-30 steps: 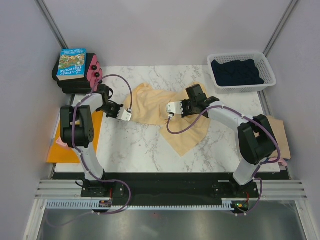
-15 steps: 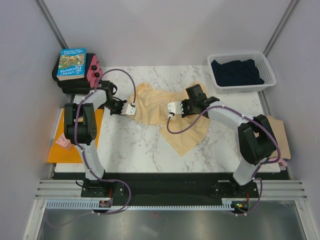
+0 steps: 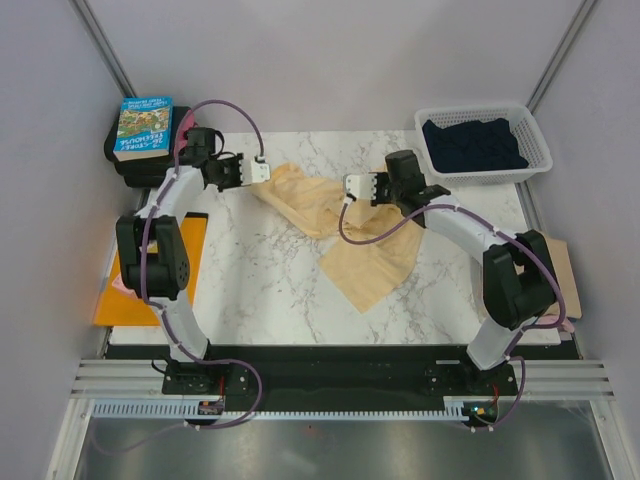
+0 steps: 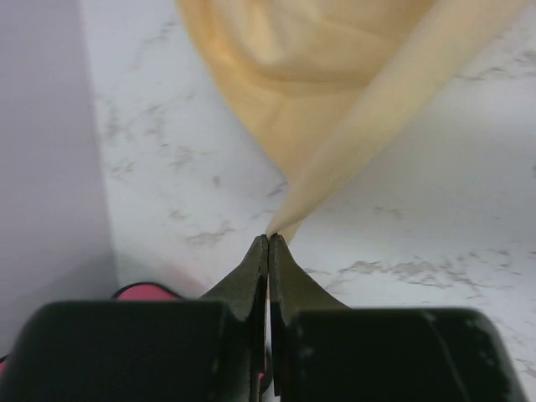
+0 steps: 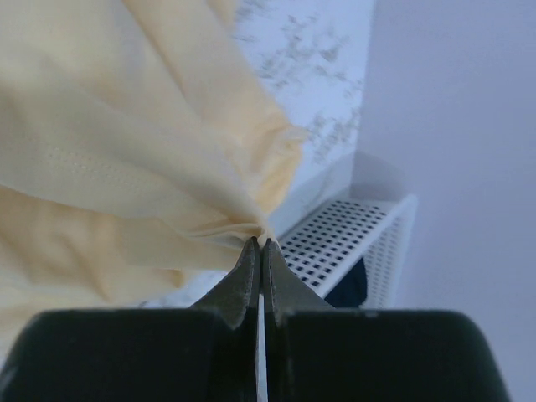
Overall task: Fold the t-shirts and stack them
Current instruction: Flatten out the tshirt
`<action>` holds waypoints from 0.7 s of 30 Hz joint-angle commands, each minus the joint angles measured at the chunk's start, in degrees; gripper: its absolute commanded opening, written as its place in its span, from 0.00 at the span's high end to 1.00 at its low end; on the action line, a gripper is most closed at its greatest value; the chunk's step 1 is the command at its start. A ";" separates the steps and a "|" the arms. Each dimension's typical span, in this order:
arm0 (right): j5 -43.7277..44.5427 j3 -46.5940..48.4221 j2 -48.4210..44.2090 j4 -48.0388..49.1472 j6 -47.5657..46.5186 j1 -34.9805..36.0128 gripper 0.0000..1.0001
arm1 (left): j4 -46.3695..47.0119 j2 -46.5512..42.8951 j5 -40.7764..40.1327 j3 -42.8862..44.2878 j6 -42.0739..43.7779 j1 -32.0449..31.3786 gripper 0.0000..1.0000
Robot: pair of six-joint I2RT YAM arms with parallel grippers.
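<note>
tan t-shirt (image 3: 565,275): largely hidden behind the right arm (image 3: 505,275)
book (image 3: 146,128): cover lettering too small to read
pale yellow t-shirt (image 5: 126,126): cut off by both wrist views' edges

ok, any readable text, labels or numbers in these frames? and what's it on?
Title on the blue cover of the book at the table's far left corner: too small and turned the wrong way to read.
No print shows on the pale yellow t-shirt, the white basket or the marble table in any view.
</note>
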 commanded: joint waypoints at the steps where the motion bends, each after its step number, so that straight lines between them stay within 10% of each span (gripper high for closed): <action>1: 6.59 6.97 -3.00 9.35 -0.99 -2.77 1.00 | 16.06 -6.82 -3.44 2.34 -13.00 0.18 0.98; 21: 6.42 34.03 4.81 43.89 -10.76 -10.86 1.00 | 35.16 -6.38 -31.66 29.68 -20.05 -2.10 0.98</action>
